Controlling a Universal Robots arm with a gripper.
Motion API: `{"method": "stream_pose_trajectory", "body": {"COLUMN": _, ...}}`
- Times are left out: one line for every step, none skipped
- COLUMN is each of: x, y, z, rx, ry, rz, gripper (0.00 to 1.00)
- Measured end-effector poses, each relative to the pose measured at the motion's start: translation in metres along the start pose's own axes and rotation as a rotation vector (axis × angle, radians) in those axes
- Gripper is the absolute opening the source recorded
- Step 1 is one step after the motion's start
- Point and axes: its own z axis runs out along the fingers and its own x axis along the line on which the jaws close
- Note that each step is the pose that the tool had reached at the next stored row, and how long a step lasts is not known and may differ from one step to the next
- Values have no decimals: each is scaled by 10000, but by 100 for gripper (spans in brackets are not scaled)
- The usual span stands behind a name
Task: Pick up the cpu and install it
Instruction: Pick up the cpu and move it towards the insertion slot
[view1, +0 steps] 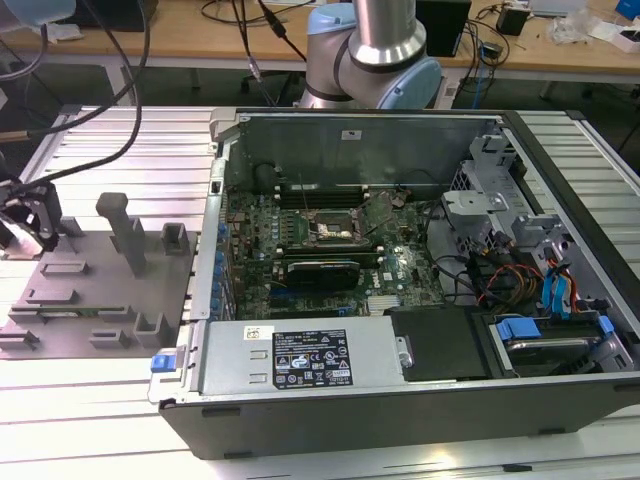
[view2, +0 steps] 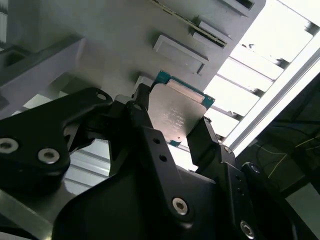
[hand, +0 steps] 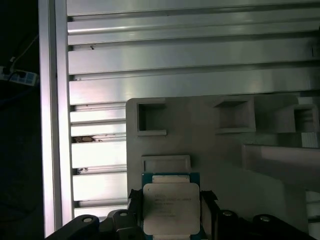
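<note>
Second wrist view shows the cpu (view2: 176, 112) clamped between the two fingers (view2: 145, 127).

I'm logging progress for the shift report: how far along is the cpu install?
Done: the gripper is at the cpu, its jaws shut on two opposite edges. In hand: the pickup, with the chip over the gray fixture tray; it is lifted clear. Left: the install, since the motherboard socket in the open case is apart from the chip.
</note>
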Motion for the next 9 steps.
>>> {"method": "stream_pose_trajectory", "body": {"x": 0, "y": 3, "z": -32, "rx": 0, "ry": 1, "rz": 0, "gripper": 55}}
{"method": "stream_pose_trajectory", "body": {"x": 0, "y": 5, "z": -53, "rx": 0, "ry": 0, "rz": 0, "gripper": 55}}
{"method": "stream_pose_trajectory", "body": {"x": -1, "y": 9, "z": -92, "rx": 0, "ry": 0, "rz": 0, "gripper": 55}}
{"method": "stream_pose_trajectory", "body": {"x": -2, "y": 13, "z": -134, "rx": 0, "ry": 0, "rz": 0, "gripper": 55}}
{"method": "stream_pose_trajectory", "body": {"x": -2, "y": 16, "z": -178, "rx": 0, "ry": 0, "rz": 0, "gripper": 55}}
{"method": "stream_pose_trajectory", "body": {"x": -3, "y": 19, "z": -209, "rx": 0, "ry": 0, "rz": 0, "gripper": 55}}
{"method": "stream_pose_trajectory", "body": {"x": -4, "y": 21, "z": -230, "rx": 0, "ry": 0, "rz": 0, "gripper": 55}}
{"method": "stream_pose_trajectory", "body": {"x": -5, "y": 25, "z": -271, "rx": 0, "ry": 0, "rz": 0, "gripper": 55}}
{"method": "stream_pose_trajectory", "body": {"x": -5, "y": 27, "z": -296, "rx": 0, "ry": 0, "rz": 0, "gripper": 55}}
